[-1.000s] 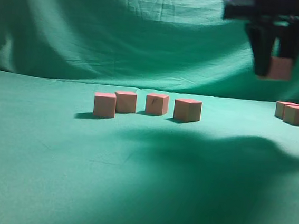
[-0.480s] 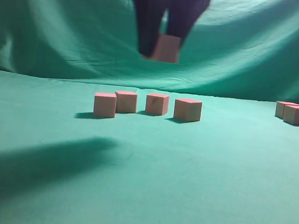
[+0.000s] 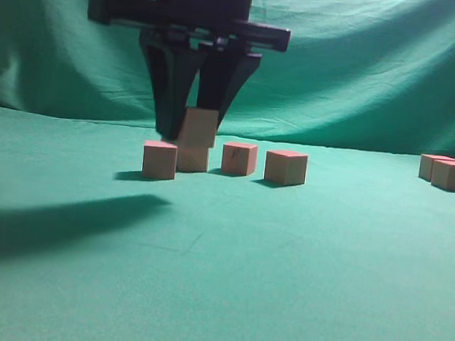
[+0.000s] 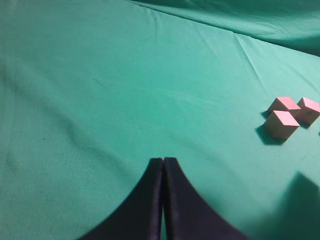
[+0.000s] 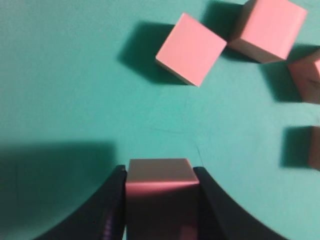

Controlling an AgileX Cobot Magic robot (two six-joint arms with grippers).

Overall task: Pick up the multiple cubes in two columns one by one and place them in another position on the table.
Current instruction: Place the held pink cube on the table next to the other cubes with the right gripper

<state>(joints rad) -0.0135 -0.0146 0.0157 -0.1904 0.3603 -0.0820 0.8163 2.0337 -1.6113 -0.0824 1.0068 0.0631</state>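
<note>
My right gripper (image 3: 192, 132) is shut on one cube (image 3: 200, 127) and holds it low over the green table (image 3: 299, 266), at the left end of a row of cubes. In that row I see a front left cube (image 3: 159, 160), one partly hidden behind the held cube (image 3: 193, 159), and two more to the right (image 3: 239, 158) (image 3: 285, 167). In the right wrist view the held cube (image 5: 159, 192) sits between the fingers, over bare cloth, with a loose cube (image 5: 191, 48) ahead. My left gripper (image 4: 163, 161) is shut and empty.
A second group of cubes (image 3: 452, 175) lies at the far right edge of the table. The left wrist view shows three cubes (image 4: 281, 124) at its right. A draped green curtain (image 3: 365, 79) closes the back. The right arm's shadow (image 3: 53, 222) falls at the front left.
The right gripper has carried its cube from the upper right across to the left and down, ending just above the left part of the row. The cubes on the table have not moved.
</note>
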